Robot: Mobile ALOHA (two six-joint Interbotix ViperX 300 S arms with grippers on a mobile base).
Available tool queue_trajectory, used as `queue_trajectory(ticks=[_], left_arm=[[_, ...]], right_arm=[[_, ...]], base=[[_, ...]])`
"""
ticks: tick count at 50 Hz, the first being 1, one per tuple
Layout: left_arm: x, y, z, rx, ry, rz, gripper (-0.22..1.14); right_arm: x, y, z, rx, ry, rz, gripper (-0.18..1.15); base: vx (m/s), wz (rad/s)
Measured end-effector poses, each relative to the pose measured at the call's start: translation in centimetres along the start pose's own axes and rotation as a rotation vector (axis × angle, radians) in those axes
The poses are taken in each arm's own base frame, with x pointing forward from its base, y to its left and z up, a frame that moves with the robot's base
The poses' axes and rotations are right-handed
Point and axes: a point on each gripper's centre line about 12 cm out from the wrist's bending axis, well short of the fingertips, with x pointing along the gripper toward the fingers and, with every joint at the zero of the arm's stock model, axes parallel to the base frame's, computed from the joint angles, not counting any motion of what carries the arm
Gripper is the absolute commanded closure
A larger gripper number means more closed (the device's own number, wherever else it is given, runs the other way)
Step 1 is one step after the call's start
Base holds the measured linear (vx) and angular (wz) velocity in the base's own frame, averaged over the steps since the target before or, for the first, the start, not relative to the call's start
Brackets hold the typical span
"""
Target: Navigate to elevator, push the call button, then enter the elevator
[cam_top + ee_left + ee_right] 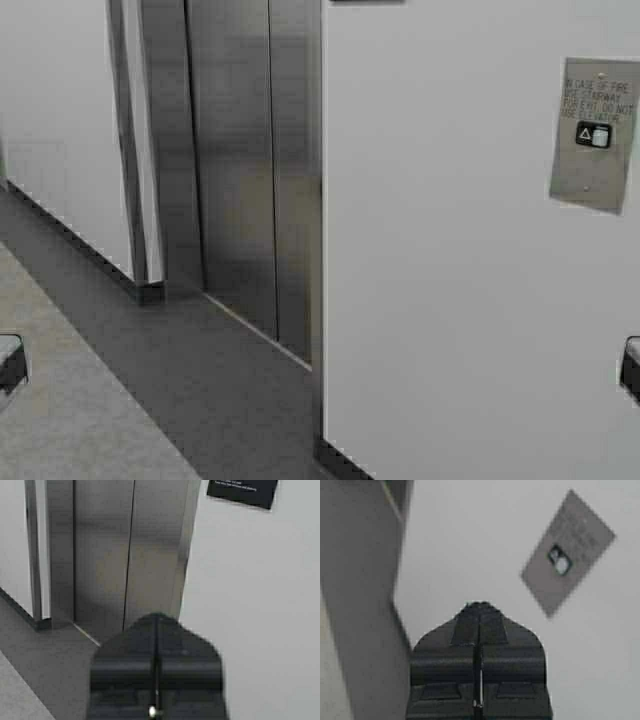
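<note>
The elevator (240, 160) has brushed steel doors, closed, with a dark centre seam, set back on the left of a white wall; it also shows in the left wrist view (120, 550). The call button (593, 134) sits in a grey metal wall plate at the upper right of the high view, and also shows in the right wrist view (560, 561). My left gripper (156, 616) is shut and empty, pointing at the door frame. My right gripper (479, 605) is shut and empty, facing the white wall, with the plate off to one side and apart from it.
A white wall panel (450, 300) fills the right half of the high view, close in front. Dark grey floor (200, 380) leads to the doors, with lighter floor (70, 420) at the left. A black sign (242, 490) hangs on the wall beside the doors.
</note>
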Motion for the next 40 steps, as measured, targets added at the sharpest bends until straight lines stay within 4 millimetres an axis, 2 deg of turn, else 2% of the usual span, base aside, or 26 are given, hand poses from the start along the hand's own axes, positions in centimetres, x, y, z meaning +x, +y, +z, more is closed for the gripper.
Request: queue_trajectory(ticks=[13,19,27,33,40], left_arm=[[-0.2,0.1,0.2,-0.029,-0.011,0.007,0.89],[-0.4,0.0,0.5,-0.034,-0.020,0.007,0.89],[-0.8,0.0,0.7,-0.034,-0.024,0.006,0.89],[-0.8,0.0,0.7,-0.034,-0.020,0.007,0.89],[-0.8,0.0,0.7,-0.038,-0.020,0.008,0.89]], right_arm=[[0.8,-0.1,1.5,-0.197,0.132,0.015,0.92],[2.9,1.3,1.7,-0.338,0.235,0.067,0.92],[6.1,3.3,0.6,-0.485,0.385,0.089,0.92],[8.1,4.4,-0.3,-0.606,0.467,0.023,0.92],[10.1,6.6,-1.1,-0.731,0.498,-0.081,0.92]], base=[[0.13,-0.06],[0.11,-0.12],[0.10,-0.13],[0.06,-0.08],[0.04,-0.06]])
